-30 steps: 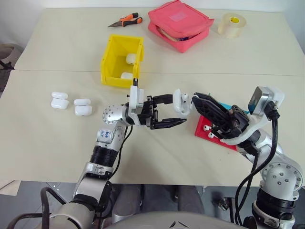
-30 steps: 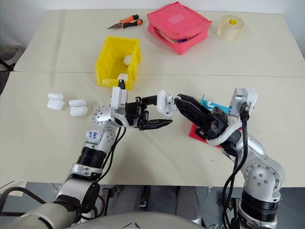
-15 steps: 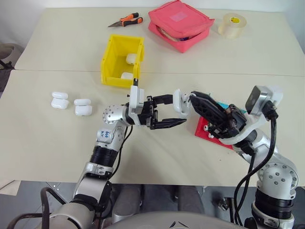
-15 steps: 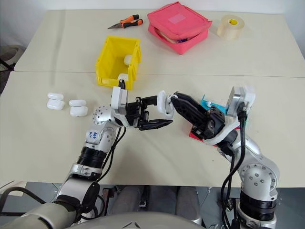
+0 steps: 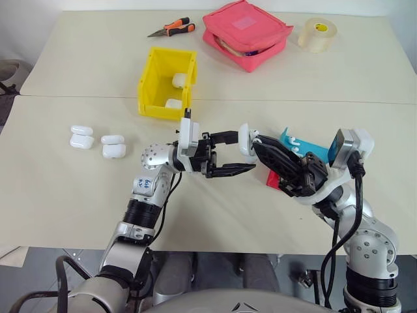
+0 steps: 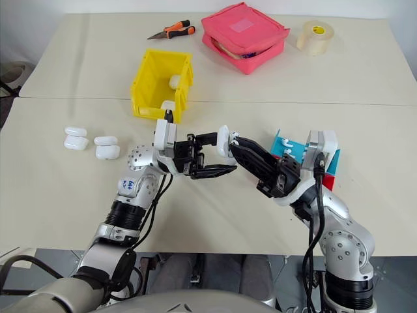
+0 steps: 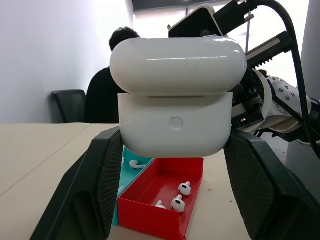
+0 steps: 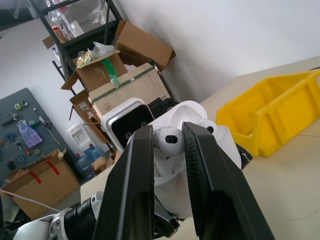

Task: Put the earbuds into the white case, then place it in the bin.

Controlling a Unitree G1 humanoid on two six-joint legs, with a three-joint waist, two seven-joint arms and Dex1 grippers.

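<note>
The counter [image 5: 78, 195] carries the yellow bin [image 5: 166, 81] far back, waiting for the case; the left fingers [image 7: 102, 185] pinch the open white case [image 5: 246, 139] aloft, steadying it; the right fingers [image 8: 145, 195] nip an earbud [image 8: 169, 139] at its mouth, seemingly to seat it

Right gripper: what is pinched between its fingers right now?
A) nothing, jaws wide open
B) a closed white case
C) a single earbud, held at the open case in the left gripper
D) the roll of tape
C: in the right wrist view the right gripper pinches one earbud just over the open white case, which the left gripper holds by its sides.
</note>
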